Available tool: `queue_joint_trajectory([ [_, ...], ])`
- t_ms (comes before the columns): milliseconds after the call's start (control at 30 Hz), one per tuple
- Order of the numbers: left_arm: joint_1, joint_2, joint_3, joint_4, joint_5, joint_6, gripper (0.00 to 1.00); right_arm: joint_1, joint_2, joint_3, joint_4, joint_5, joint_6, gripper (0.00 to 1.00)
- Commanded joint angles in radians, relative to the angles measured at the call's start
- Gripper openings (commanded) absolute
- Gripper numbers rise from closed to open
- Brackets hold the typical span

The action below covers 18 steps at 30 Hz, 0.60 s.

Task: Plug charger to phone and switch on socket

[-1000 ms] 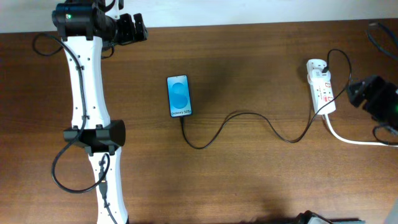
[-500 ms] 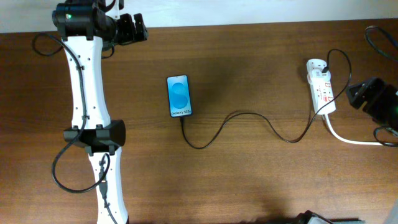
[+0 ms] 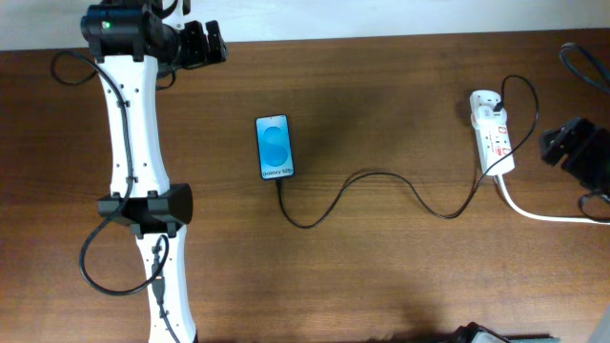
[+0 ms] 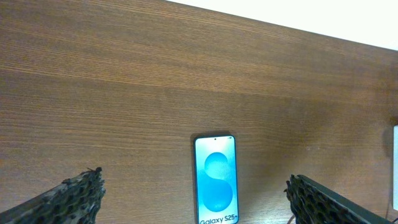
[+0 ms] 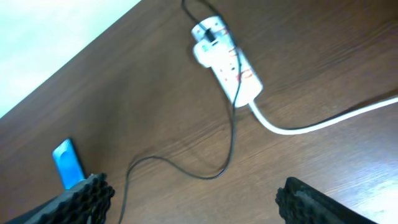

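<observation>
The phone (image 3: 274, 147) lies flat mid-table, blue screen up, text at its near end; it also shows in the left wrist view (image 4: 216, 180) and the right wrist view (image 5: 67, 162). The thin black charger cable (image 3: 381, 177) runs from the phone's near end in a wave to the white socket strip (image 3: 493, 131), also seen in the right wrist view (image 5: 225, 58). My left gripper (image 3: 202, 45) is open at the back left, well behind the phone. My right gripper (image 3: 562, 143) is open, just right of the socket, not touching it.
The socket's thick white cord (image 3: 543, 213) trails to the right edge. The left arm's white links (image 3: 133, 162) stretch along the left side. The table's back edge meets a white wall (image 3: 381, 14).
My right gripper has drawn back slightly to the right, away from the socket. The left arm, phone and cable have not moved.
</observation>
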State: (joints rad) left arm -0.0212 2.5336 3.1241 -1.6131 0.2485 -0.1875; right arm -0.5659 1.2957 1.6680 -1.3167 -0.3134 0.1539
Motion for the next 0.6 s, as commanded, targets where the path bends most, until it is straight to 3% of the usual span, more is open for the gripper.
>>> queue_joint_trajectory([
  [0, -0.002, -0.023, 0.003, -0.002, -0.01, -0.002, 0.99, -0.048, 0.011, 0.015, 0.031, 0.048, 0.025, 0.92],
  [167, -0.002, -0.023, 0.003, -0.002, -0.01, -0.002, 0.99, -0.141, 0.04, 0.016, 0.113, 0.013, 0.042, 1.0],
  [567, -0.002, -0.023, 0.003, -0.002, -0.01, -0.002, 0.99, -0.246, 0.331, 0.015, 0.217, -0.106, -0.047, 0.98],
])
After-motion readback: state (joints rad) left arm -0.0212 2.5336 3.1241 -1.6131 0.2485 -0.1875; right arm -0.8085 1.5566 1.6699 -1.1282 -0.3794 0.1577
